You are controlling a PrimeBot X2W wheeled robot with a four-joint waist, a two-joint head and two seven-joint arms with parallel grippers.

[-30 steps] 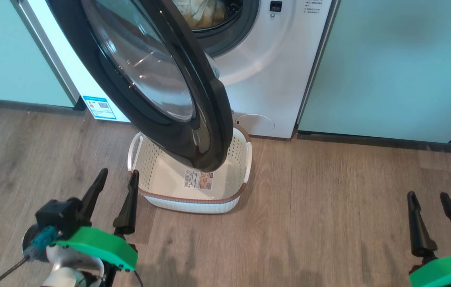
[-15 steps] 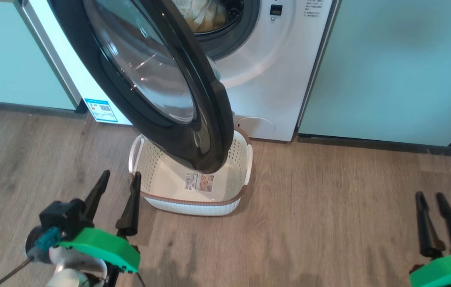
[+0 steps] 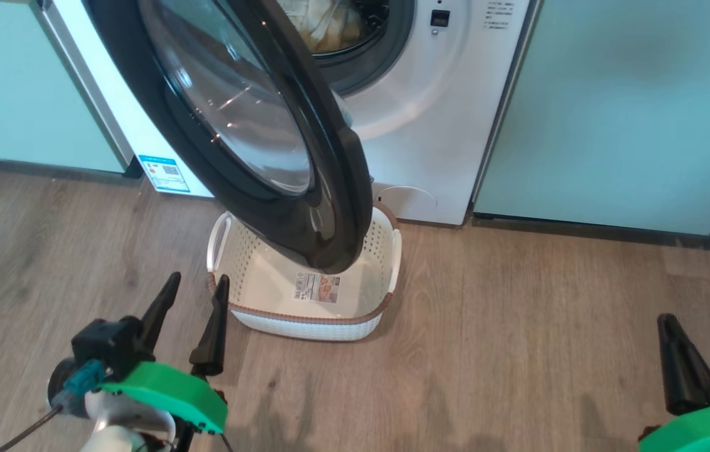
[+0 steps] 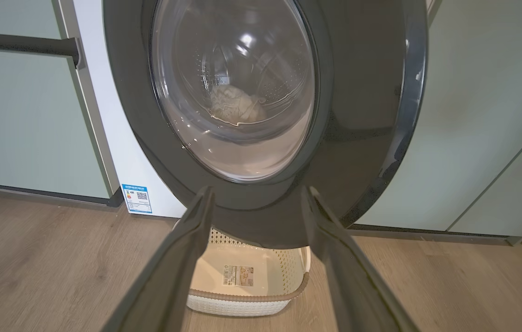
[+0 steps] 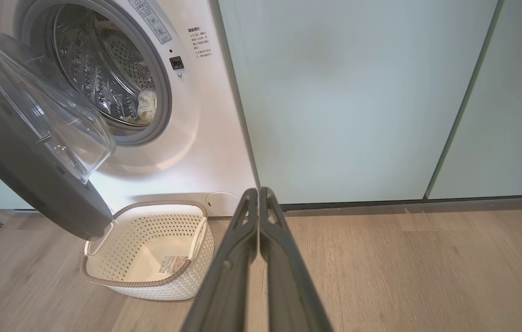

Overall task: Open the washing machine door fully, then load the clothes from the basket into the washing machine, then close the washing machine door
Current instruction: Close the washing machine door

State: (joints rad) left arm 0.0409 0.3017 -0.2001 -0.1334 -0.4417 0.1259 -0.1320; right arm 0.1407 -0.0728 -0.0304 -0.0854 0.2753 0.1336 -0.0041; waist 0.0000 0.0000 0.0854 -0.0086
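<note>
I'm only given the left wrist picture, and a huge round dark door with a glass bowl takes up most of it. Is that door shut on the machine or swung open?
Observer: Swung open. The right wrist view shows the glossy black-rimmed round door standing away from the big white front-loading washing machine, its steel drum uncovered.
Operator: What is the robot's other arm doing?
Observer: The right gripper is shut, its two dark fingers pressed together, holding nothing.
Operator: Anything left in the small white perforated plastic basket with the brown rim?
Observer: No. The right wrist view shows all of it: only a label on its floor.
</note>
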